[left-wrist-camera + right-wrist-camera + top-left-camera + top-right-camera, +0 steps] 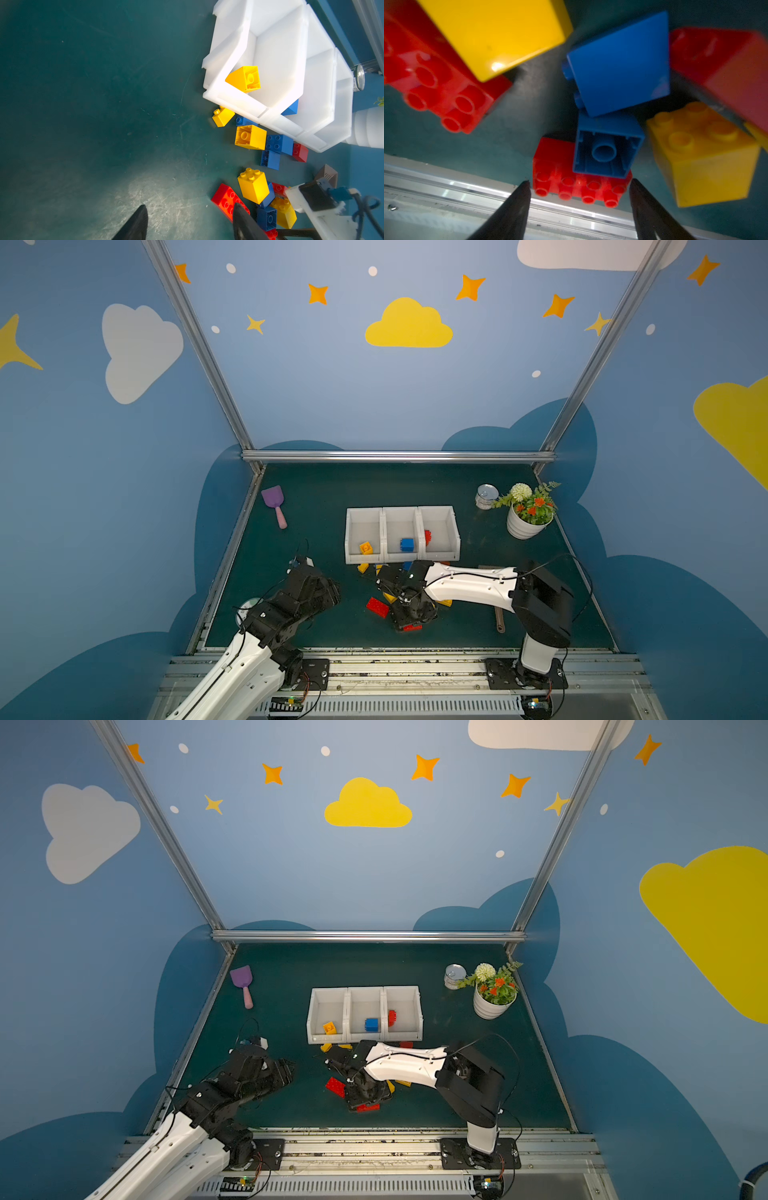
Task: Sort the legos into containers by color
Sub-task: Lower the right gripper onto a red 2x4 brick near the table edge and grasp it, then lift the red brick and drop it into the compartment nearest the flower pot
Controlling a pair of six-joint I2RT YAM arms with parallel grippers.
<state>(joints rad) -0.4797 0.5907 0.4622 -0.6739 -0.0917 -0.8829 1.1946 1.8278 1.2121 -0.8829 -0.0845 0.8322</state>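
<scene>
A pick seems to be in hand. The right gripper (579,182) hangs low in the loose pile of chunky studded plastic legos (252,187) on the dark green mat (83,104). Its jaws are apart, astride an oblong red brick (556,166) with a square blue brick (606,149) leaning on it. Next it likely must close, then lift toward the three joined white plastic containers (363,558). The left gripper (190,205) gapes, empty. No legible writing.
</scene>
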